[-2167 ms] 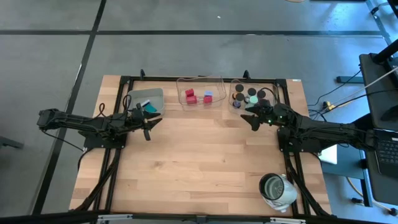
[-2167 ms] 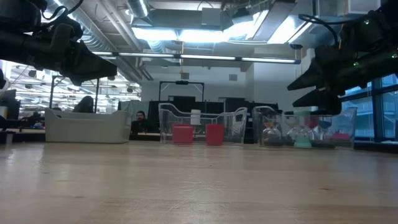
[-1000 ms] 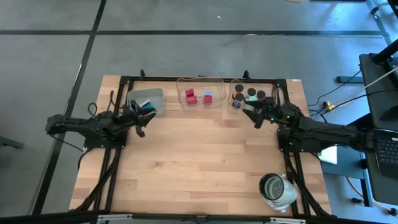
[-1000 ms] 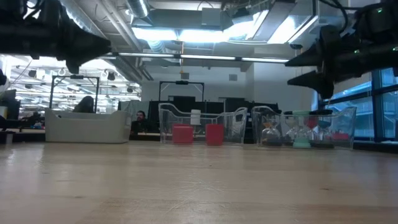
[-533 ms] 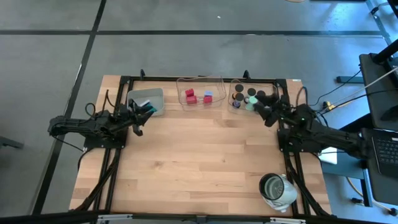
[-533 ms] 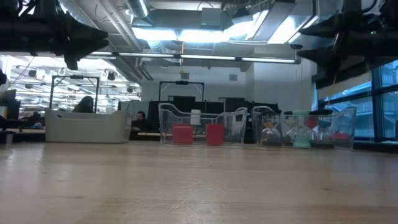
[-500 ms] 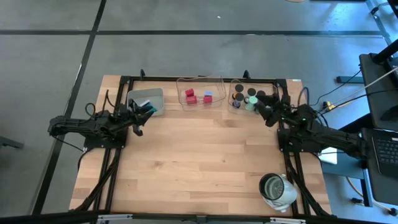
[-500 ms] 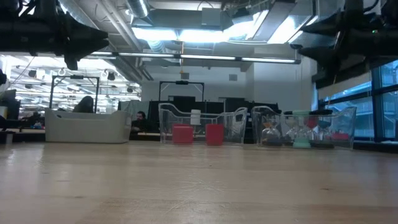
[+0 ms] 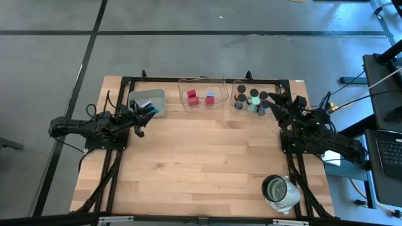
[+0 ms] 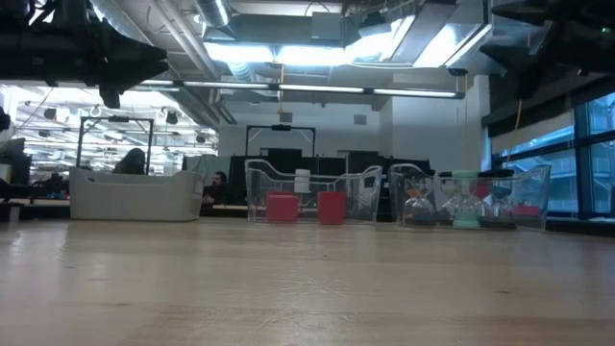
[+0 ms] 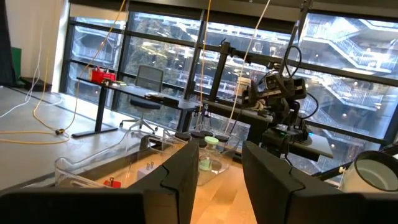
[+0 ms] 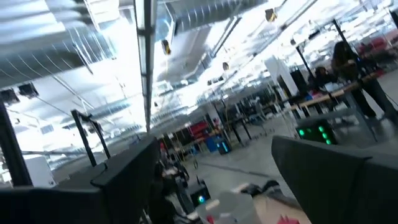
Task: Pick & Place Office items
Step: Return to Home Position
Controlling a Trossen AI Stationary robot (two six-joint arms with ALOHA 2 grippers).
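The office items lie in three trays along the table's far edge. Teal and white rectangles are in the grey tray. Red blocks and a pale-blue cube sit in the middle clear tray. Black round caps and a green disc are in the right clear tray. My left gripper hovers part shut beside the grey tray's near side, with nothing between its fingers. My right gripper stands open, tipped upward, at the right tray's near right corner.
A silvery-white round container stands at the table's near right corner. The black frame rails run along the left and right sides. The wooden middle of the table holds nothing. A person sits in the room behind the table.
My right gripper has drawn back toward the table's right edge, risen and tipped its fingers upward. It has moved to the top of the low view, still partly in sight, and stays open. The items in the trays have not moved.
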